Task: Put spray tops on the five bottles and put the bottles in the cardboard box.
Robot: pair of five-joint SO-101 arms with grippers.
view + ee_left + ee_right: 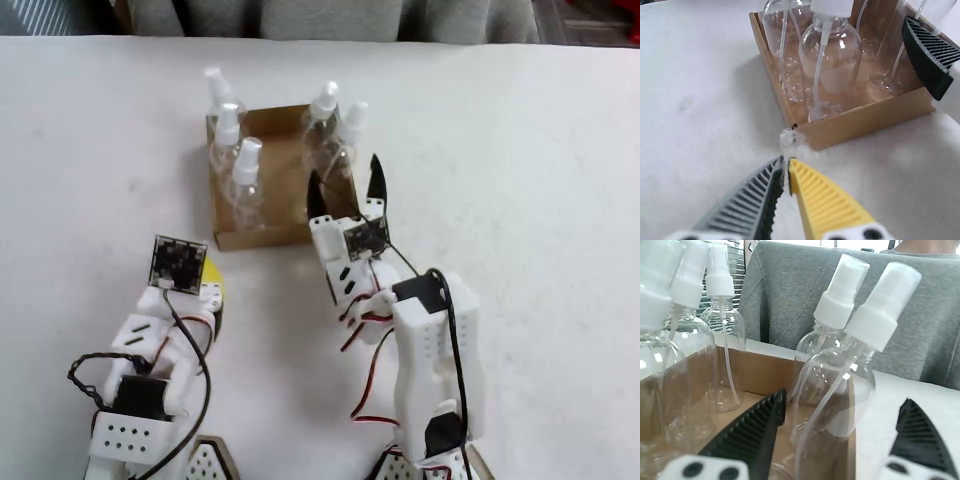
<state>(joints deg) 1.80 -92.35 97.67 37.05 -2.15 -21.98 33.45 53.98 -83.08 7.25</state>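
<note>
Five bottles (245, 185) in cardboard box (265, 238), right fingers (377, 186) apart beside.

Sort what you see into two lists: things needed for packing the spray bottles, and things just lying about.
Belongs to the job: five bottles, their spray tops, the cardboard box, the left pincer, the right pincer.

Just lying about: a small pale scrap on the table by the box corner; the grey seat back behind.
</note>
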